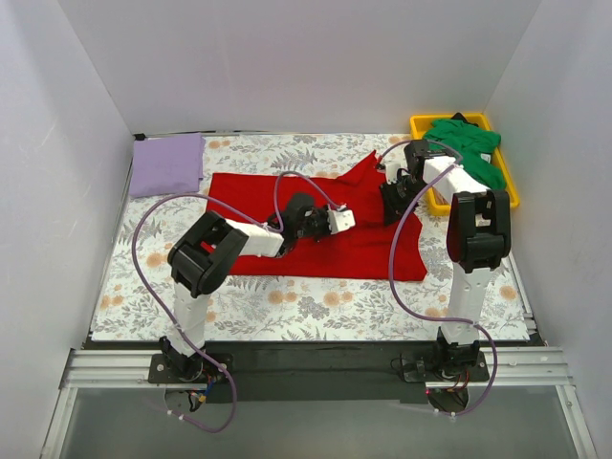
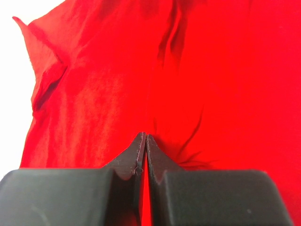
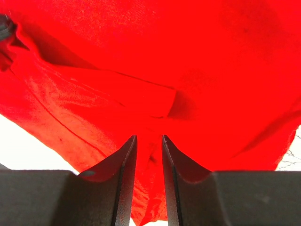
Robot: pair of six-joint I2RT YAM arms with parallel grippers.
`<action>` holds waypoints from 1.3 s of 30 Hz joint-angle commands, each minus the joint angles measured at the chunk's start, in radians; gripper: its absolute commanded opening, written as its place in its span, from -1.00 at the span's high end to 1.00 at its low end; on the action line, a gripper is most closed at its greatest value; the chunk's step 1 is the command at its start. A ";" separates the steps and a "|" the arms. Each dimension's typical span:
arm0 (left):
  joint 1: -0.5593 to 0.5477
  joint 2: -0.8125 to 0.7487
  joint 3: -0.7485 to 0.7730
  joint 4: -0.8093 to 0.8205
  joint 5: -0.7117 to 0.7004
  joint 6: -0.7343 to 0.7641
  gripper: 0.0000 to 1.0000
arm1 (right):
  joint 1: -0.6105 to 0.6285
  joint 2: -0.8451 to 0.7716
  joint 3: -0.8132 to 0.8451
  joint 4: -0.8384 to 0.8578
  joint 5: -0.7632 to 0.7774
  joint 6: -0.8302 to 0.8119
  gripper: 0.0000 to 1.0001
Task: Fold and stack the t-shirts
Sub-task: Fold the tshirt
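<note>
The bright red t-shirt (image 1: 316, 251) lies spread across the middle of the floral table cloth, and its far right part is pulled up into a peak. It fills the left wrist view (image 2: 94, 94) and the right wrist view (image 3: 197, 56). My left gripper (image 1: 340, 220) (image 2: 144, 135) is over the shirt's middle, shut on a thin fold of red cloth. My right gripper (image 1: 392, 205) (image 3: 149, 137) is at the shirt's right side, its jaws partly open over the red cloth. The pale lavender t-shirt (image 1: 167, 164) lies folded at the far left. The green t-shirt (image 1: 469, 143) lies crumpled in the tray.
A yellow plastic tray (image 1: 419, 122) stands at the far right corner and holds the green shirt. The floral table cloth (image 1: 287, 301) covers the table. White walls close in the left, back and right sides. Purple cables loop from both arms.
</note>
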 commanded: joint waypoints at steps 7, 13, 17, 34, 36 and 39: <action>0.013 0.060 0.161 -0.160 -0.216 -0.115 0.70 | -0.003 -0.151 -0.037 0.006 -0.006 -0.033 0.35; 0.055 -0.047 0.210 -0.385 -0.251 -0.198 0.54 | -0.001 -0.244 -0.154 -0.014 0.020 -0.111 0.49; 0.128 -0.132 0.253 -0.655 -0.190 -0.302 0.52 | 0.020 -0.273 -0.210 -0.031 0.049 -0.138 0.58; 0.467 -0.205 0.065 -1.048 -0.241 -0.223 0.60 | 0.057 -0.160 -0.326 0.046 0.297 -0.230 0.60; 0.476 -0.214 0.025 -1.052 -0.251 -0.214 0.63 | 0.063 -0.163 -0.345 0.055 0.317 -0.238 0.60; 0.477 -0.257 -0.061 -1.045 -0.268 -0.201 0.66 | 0.081 -0.184 -0.384 0.063 0.336 -0.252 0.60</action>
